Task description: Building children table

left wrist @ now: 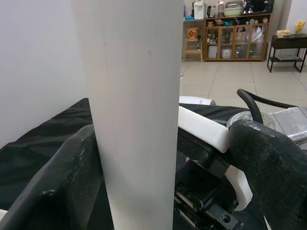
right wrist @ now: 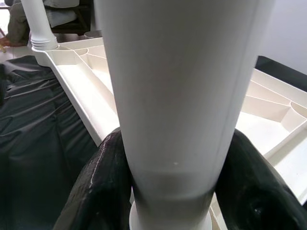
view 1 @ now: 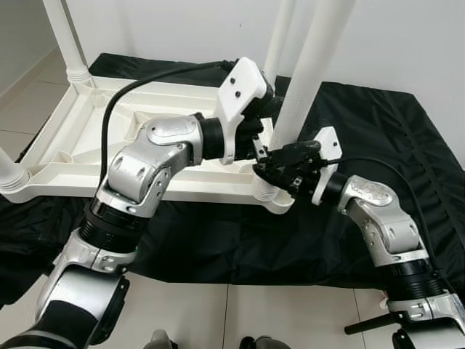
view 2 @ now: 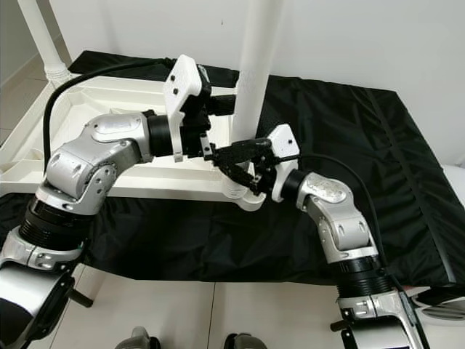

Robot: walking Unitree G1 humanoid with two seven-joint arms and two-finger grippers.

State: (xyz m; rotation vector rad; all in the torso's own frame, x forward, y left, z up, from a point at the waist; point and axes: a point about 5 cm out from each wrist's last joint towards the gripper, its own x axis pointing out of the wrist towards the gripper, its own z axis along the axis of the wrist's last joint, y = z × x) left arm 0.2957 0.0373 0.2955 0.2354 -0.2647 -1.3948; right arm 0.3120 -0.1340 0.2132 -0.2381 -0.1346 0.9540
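You've got the white tabletop (view 1: 87, 156) lying upside down on the black cloth (view 1: 407, 145) over a table, ribs up, w/ legs already standing in the far corner (view 1: 69, 43) and the near-left corner (view 1: 11, 174). The job right now is the near-right corner: the leg (view 1: 309, 69) stands upright w/ its foot in the corner socket (view 1: 270, 195), and both arms are on it. L gripper (view 1: 263, 109) comes in from the tabletop side and sits higher up the tube; the wrist view shows one black finger (left wrist: 57, 187) on each side of the leg, pinching it. R gripper (view 1: 280, 169) is lower, just above the socket collar, fingers (right wrist: 98, 187) wrapped round the tube, closed on it too. Looks like the seating/twisting stage, prob the last leg or near it. To do it well: keep the leg plumb, since a tilt at the collar will likely bind it. Let the L grip up high steer the axis while the R does the turning or pressing low down. Push straight along the tube, not sideways, or the light tabletop may skid on the cloth. Regrip in short strokes, one gripper at a time, so the leg never goes loose.
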